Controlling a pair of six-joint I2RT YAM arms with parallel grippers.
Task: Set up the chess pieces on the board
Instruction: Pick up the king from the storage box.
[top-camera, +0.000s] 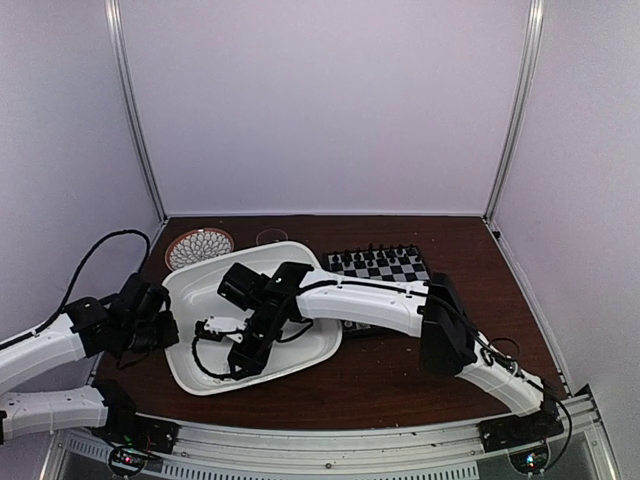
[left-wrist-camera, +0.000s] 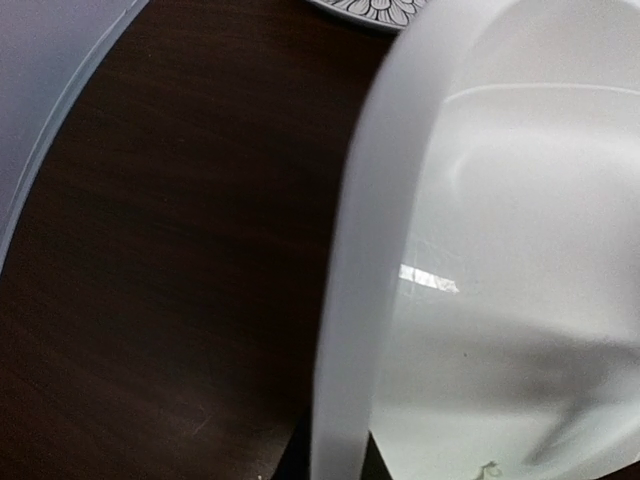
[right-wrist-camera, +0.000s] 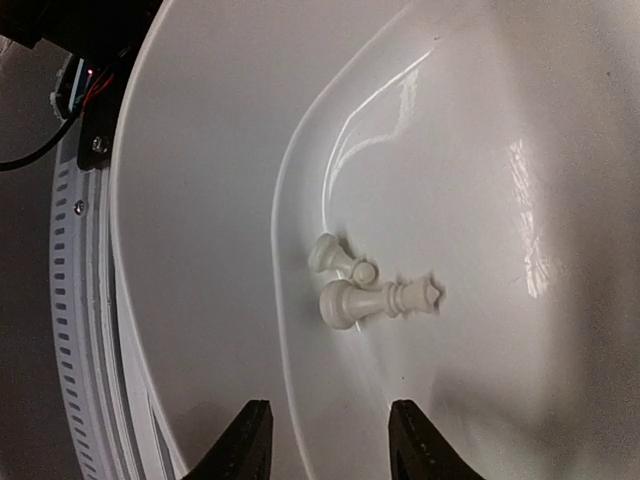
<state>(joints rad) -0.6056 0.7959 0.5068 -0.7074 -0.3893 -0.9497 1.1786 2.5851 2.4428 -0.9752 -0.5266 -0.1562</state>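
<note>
Two white chess pieces lie on their sides in the white oblong tray (right-wrist-camera: 200, 200): a queen (right-wrist-camera: 380, 298) and a pawn (right-wrist-camera: 338, 256) touching it. My right gripper (right-wrist-camera: 330, 440) is open and empty, a little short of them, over the tray's inner wall. In the top view it (top-camera: 248, 352) hangs over the tray's near part. My left gripper (left-wrist-camera: 340, 465) is shut on the tray's left rim (left-wrist-camera: 360, 300), one finger on each side. The chessboard (top-camera: 385, 265) lies behind my right arm, which hides its near half. Black chessmen (top-camera: 375, 251) stand along its far side.
A round patterned plate (top-camera: 198, 245) lies behind the tray at the back left. A small clear disc (top-camera: 270, 237) lies beside it. The tray (top-camera: 190, 275) fills the table's left middle. Enclosure walls stand on three sides.
</note>
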